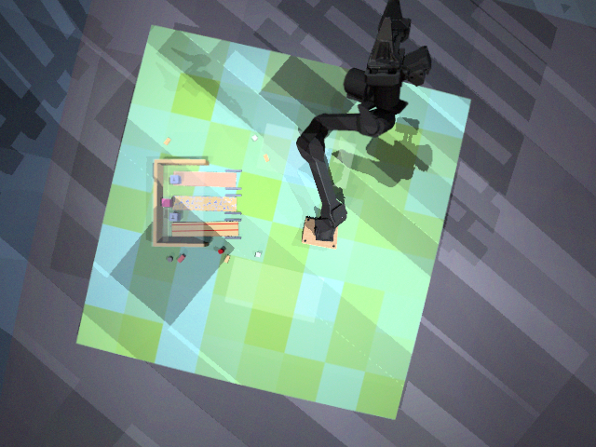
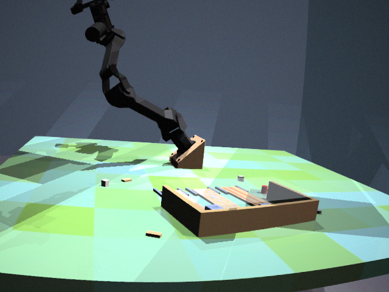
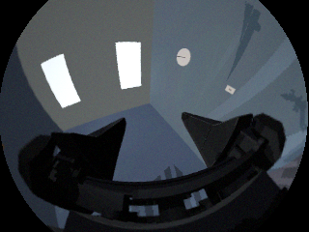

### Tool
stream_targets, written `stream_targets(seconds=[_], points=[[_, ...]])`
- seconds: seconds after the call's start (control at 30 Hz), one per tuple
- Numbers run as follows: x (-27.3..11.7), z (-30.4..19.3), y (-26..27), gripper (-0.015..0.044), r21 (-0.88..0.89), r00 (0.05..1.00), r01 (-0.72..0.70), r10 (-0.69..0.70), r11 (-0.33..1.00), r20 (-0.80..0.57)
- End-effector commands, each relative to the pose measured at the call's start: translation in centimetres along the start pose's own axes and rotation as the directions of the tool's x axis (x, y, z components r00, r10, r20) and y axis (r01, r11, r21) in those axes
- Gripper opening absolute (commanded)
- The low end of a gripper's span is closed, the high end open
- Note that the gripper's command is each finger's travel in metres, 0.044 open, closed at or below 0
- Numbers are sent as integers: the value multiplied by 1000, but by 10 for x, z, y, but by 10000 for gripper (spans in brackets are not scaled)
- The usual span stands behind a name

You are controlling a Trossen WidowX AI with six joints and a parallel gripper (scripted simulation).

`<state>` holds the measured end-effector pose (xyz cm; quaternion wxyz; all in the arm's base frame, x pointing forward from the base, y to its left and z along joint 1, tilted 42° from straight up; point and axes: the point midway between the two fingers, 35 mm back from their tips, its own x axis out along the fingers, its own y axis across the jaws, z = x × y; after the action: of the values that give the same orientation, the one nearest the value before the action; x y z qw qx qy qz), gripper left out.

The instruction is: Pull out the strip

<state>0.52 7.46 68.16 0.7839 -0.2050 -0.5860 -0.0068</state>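
A pink strip (image 1: 209,179), a speckled strip (image 1: 207,204) (image 2: 216,198) and a red-striped strip (image 1: 207,225) lie side by side inside a three-sided wooden frame. One blue cube (image 1: 174,179) with a small dark mark sits at the left end of the pink strip in the top view. A second blue cube (image 1: 174,217), also marked, sits between the left ends of the speckled and striped strips. A magenta cube (image 1: 166,202) is at the speckled strip's left end. The marks are too small to read. My gripper (image 3: 154,118) is open and empty, raised high and far from the cubes.
The wooden frame (image 1: 156,207) (image 2: 257,218) is open toward the arm base. Dark rails (image 1: 233,188) flank the strips' near ends. Around it lie tan blocks (image 1: 167,141) (image 2: 153,233), white cubes (image 1: 254,138) (image 2: 104,182), a red cylinder (image 1: 221,250) (image 2: 264,189) and other small pieces.
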Motion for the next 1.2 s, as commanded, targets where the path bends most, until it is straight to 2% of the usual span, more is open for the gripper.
stream_targets(seconds=[0.0, 0.27, 0.53, 0.87, 1.17], points=[[0, 2, 2, 400, 0, 1000, -3, 3, 1000, 4], [-21, 47, 87, 400, -19, 975, -197, 198, 980, 98], [-52, 39, 199, 400, -42, 895, -444, 445, 895, 29], [-104, -50, 313, 400, 14, 722, -661, 640, 751, -262], [-172, -176, 363, 400, 140, 489, -707, 622, 694, -612]])
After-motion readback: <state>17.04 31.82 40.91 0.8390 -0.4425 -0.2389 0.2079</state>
